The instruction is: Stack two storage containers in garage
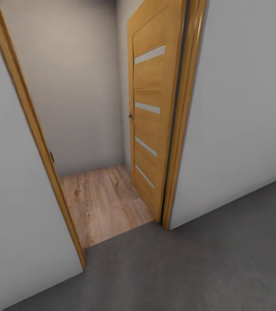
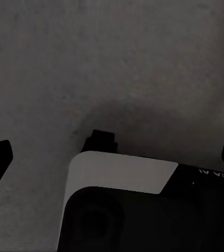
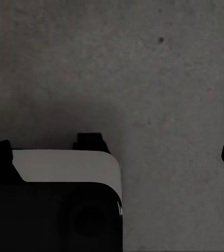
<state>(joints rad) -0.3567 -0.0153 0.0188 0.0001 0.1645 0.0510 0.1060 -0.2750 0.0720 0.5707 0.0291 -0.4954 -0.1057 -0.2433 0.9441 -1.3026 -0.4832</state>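
so, place: the floor [image 1: 207,268] of dark grey concrete, facing an open wooden door [image 1: 148,112]
hands: left hand [image 2: 112,157], right hand [image 3: 117,155] spread wide, empty
containers: unseen, probably beyond the doorway
advice: centre on the gap, drive straight through

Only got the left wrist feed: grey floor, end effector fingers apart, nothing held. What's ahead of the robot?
Observer: In the head view there is a wooden door ahead, swung open away from us.
Operator: Floor past it?
Observer: A light wood plank floor starts at the threshold. The grey floor is on our side.
Operator: Right end effector carrying anything?
Observer: No. The right end effector is open, with grey concrete showing between its fingers.
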